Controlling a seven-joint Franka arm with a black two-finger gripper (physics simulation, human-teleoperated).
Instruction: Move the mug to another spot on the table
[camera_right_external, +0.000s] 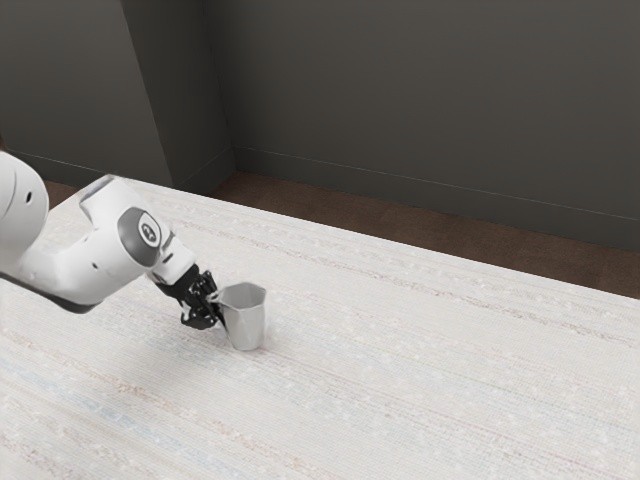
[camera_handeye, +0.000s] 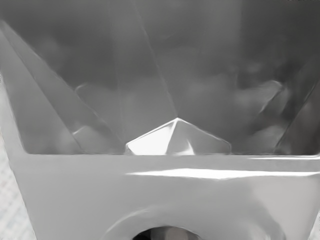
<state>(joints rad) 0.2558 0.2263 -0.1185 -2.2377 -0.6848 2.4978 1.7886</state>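
Grasp stage: the hand (camera_right_external: 208, 303) looks clamped on the grey mug (camera_right_external: 246, 318) at its handle-side wall, though the contact is hard to read. The mug stands upright on the bench (camera_right_external: 430, 360), well apart from every edge. Next comes a lift and carry; bare bench lies open toward the exterior view's right.

We see a pale grey mug (camera_right_external: 247, 316), our black claw (camera_right_external: 208, 306), and a whitish counter (camera_right_external: 430, 380) with faint streaks.
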